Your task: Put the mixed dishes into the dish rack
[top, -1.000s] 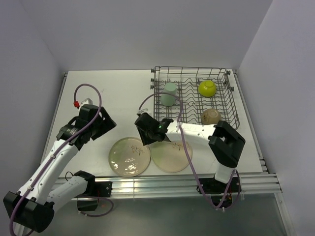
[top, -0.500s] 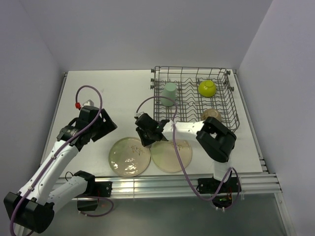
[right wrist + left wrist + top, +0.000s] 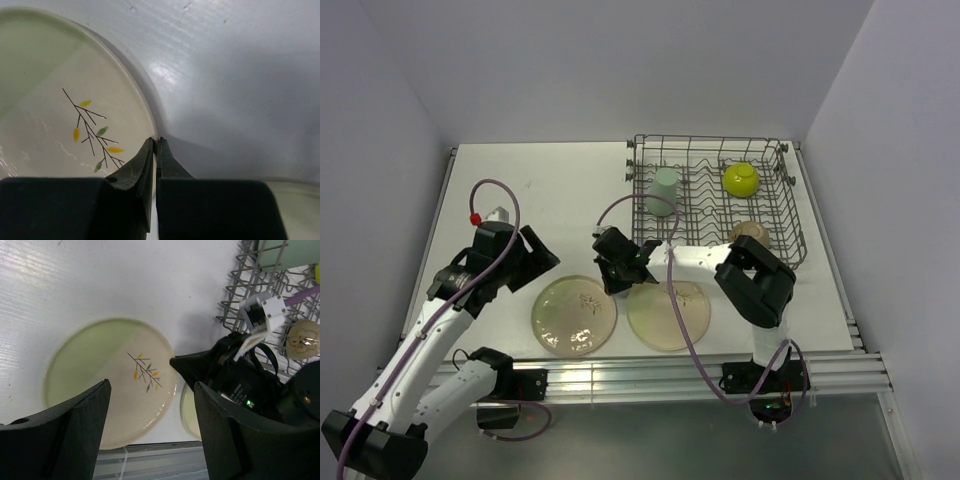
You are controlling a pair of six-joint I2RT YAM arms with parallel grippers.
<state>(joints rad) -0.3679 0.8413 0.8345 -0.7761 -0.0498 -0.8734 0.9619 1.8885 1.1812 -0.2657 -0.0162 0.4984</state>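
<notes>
Compared with half a second ago, the left plate [image 3: 574, 315] has slid toward 9 o'clock, and a gap now shows between it and the right plate [image 3: 668, 315] in the top view. My left arm has moved only slightly. The right arm has barely changed.

Both plates lie flat and face up on the tabletop [image 3: 540, 190], at 6 o'clock from the dish rack [image 3: 785, 200]. The rack's long axis runs 9 to 3 o'clock. In it are the mint cup [image 3: 664, 190], the lime bowl [image 3: 741, 179] and the small cup [image 3: 748, 235]. Being round, the plates have no long axis. The left plate's sprig runs roughly from 11 to 5 o'clock in the right wrist view.

The right tool [image 3: 620, 275] sits between the plates. From above, the wrist hides its tips. The right wrist camera shows the right tool [image 3: 156, 142] pressed down to a hairline slit, tips at the left plate's rim. I cannot tell whether the rim is nipped between them.

The left tool [image 3: 150, 390] is spread wide with nothing in it, hanging over the left plate [image 3: 110, 382]. Both wrist views show the plate's green-tinted half.
</notes>
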